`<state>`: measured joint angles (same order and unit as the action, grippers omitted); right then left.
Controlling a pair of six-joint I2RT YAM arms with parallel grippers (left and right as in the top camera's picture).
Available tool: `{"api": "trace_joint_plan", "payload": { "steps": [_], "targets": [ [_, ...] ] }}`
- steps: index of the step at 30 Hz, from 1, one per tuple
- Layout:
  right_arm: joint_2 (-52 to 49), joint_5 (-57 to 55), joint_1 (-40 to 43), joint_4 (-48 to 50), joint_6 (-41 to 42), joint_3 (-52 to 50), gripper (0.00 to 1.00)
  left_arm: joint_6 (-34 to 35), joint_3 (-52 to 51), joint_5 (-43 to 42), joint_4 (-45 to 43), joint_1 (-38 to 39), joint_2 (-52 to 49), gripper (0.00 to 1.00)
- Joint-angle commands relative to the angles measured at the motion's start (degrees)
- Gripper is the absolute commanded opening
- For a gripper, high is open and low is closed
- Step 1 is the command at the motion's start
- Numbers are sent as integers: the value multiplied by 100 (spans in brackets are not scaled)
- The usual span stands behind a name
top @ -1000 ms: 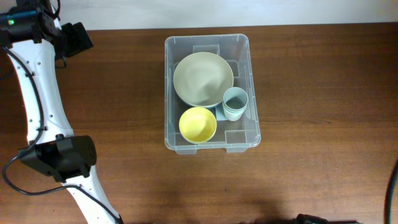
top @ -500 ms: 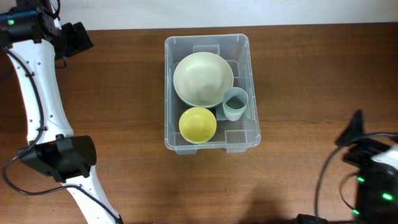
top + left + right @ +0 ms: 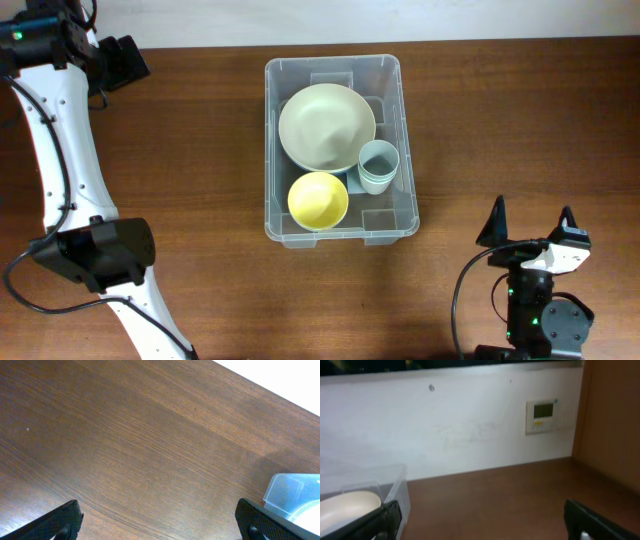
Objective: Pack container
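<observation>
The container (image 3: pixel 341 150) stands upright, long axis near-to-far.

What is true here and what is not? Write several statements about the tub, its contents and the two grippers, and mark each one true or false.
1. The clear container holds a cream bowl, a yellow bowl and a pale blue cup. True.
2. The yellow bowl lies on the wooden table, outside the container. False: it sits inside, at the near end.
3. The right gripper is open and empty. True.
4. The left gripper grips the container's rim. False: it is open over bare table, apart from the container.
5. The cream bowl is the smallest item inside. False: it is the largest.
</observation>
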<state>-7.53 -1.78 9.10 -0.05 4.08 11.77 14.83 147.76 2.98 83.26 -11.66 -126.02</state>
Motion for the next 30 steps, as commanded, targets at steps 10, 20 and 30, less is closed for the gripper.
{"api": "trace_joint_plan", "payload": {
  "steps": [10,20,30],
  "targets": [
    [573,162,-59,144,-59,-553,99,59,90,-37,-13,-22,35,100],
    [734,518,-90,483,-63,-1145,99,57,90,-37,-13,-22,35,100],
    [734,297,-90,-433,-63,-1145,99,59,90,-37,-13,-24,35,100]
  ]
}}
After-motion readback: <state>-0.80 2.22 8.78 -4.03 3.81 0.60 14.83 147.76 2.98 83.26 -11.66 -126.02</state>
